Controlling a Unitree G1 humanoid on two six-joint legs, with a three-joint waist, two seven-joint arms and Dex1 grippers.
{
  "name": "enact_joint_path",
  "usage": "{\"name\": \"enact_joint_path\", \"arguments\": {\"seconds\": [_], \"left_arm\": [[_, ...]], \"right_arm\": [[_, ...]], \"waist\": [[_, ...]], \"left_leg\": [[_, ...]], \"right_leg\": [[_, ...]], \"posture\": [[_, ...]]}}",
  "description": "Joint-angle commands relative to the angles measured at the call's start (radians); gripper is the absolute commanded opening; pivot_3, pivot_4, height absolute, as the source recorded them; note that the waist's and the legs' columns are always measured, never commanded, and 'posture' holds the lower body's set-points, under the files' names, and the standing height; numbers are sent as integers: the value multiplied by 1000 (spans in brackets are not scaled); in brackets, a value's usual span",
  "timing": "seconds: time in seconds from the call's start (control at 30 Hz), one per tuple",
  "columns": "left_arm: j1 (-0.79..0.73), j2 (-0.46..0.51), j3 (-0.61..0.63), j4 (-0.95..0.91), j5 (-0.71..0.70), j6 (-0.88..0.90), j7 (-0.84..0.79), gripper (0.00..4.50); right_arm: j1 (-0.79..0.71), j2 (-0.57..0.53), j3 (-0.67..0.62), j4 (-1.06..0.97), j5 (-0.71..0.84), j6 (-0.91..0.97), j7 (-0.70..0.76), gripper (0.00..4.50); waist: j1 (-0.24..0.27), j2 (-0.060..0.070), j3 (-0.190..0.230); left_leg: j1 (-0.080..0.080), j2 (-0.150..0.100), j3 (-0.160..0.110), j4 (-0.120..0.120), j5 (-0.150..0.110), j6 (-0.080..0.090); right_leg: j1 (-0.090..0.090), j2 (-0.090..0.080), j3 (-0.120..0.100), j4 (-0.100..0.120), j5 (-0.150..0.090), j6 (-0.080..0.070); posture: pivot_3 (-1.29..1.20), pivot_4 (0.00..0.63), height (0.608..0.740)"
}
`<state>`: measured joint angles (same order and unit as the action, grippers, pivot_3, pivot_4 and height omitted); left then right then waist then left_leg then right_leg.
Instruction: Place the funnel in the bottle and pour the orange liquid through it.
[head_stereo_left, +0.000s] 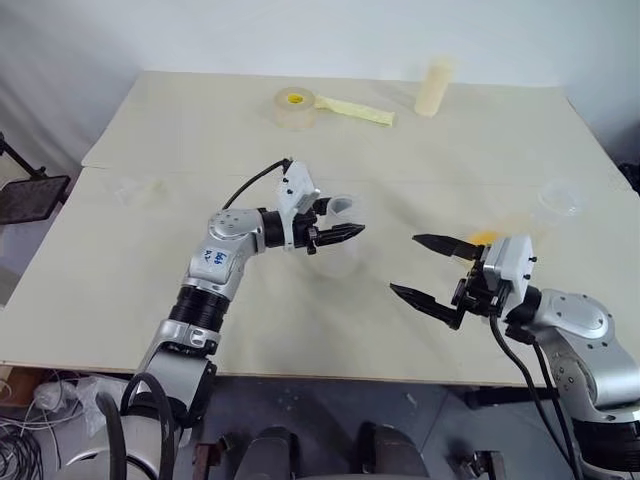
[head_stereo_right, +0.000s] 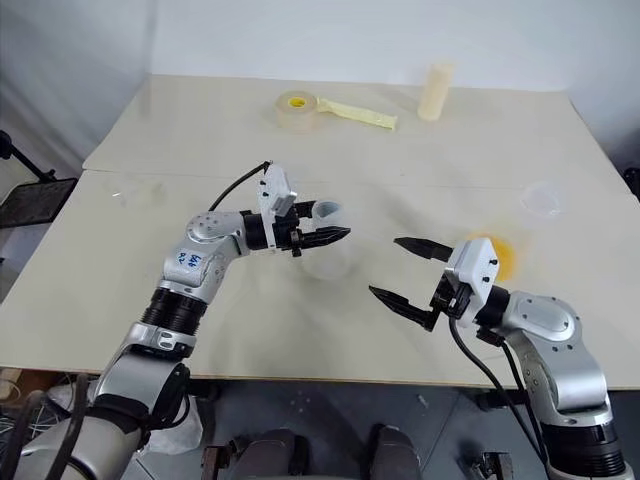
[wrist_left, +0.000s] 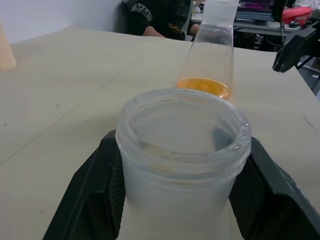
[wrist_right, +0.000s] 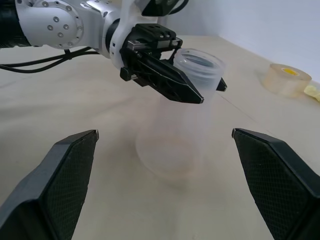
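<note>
The clear flask-shaped bottle (head_stereo_left: 338, 250) stands mid-table, empty. My left gripper (head_stereo_left: 340, 228) is half open around its neck (wrist_left: 182, 145), a black finger (wrist_left: 85, 195) on each side. My right gripper (head_stereo_left: 428, 268) hangs open to the bottle's right, level and pointing at it, nothing between its fingers. The orange liquid (wrist_left: 204, 86) sits in the bottom of a second clear flask (wrist_left: 212, 45), just behind the right gripper (head_stereo_right: 405, 268). A small faint clear shape at the table's left (head_stereo_left: 130, 187) looks like the funnel; I cannot make out its form.
The clear round mouth of the flask with the orange liquid shows near the right edge. At the back lie a tape roll (head_stereo_left: 296, 106) with a yellow strip (head_stereo_left: 355, 110) and an opaque cream cylinder (head_stereo_left: 433, 88). A seam (head_stereo_left: 150, 170) crosses the table.
</note>
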<state>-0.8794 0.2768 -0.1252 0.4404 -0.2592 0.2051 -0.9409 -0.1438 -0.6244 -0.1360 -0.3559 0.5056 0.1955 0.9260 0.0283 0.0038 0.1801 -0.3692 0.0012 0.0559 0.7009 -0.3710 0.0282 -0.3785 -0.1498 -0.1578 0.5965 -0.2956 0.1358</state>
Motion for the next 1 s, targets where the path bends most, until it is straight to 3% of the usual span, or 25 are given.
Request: {"name": "enact_joint_path", "arguments": {"seconds": [0.03, 0.17, 0.47, 0.73, 1.0], "left_arm": [[-19, -4, -6, -8, 19, -11, -5, 3302], [1, -4, -6, -33, 11, 27, -13, 4479], [35, 18, 44, -130, -47, 130, -21, 4479], [107, 163, 112, -259, -130, 293, -85, 4479], [183, 241, 189, -293, -174, 240, -130, 4479]], "right_arm": [[12, -7, -39, -50, 16, -11, -18, 4500], [20, -11, -41, -57, 18, -11, -28, 4500], [25, -25, -62, -60, 19, -2, -28, 4500], [80, -67, -110, -72, 26, 28, -29, 4500], [141, -72, -156, -99, 32, 46, -56, 4500]], "waist": [[-1, 0, 0], [-1, 0, 0], [-2, 0, 0], [-2, 0, 0], [-2, 0, 0]], "left_leg": [[0, 0, 0, 0, 0, 0], [0, 0, 0, 0, 0, 0], [0, 0, -1, 0, 0, 0], [0, 1, -2, 0, 0, 0], [1, 1, -7, 0, 0, 0]], "right_leg": [[0, 0, 0, 0, 0, 0], [0, 0, 0, 0, 0, 0], [0, 0, 0, 0, 0, 0], [0, 0, 0, 0, 0, 0], [1, 0, 0, 1, 0, 0]], "posture": [[0, 150, 740], [0, 150, 740], [0, 150, 740], [0, 150, 740], [0, 150, 740]]}}
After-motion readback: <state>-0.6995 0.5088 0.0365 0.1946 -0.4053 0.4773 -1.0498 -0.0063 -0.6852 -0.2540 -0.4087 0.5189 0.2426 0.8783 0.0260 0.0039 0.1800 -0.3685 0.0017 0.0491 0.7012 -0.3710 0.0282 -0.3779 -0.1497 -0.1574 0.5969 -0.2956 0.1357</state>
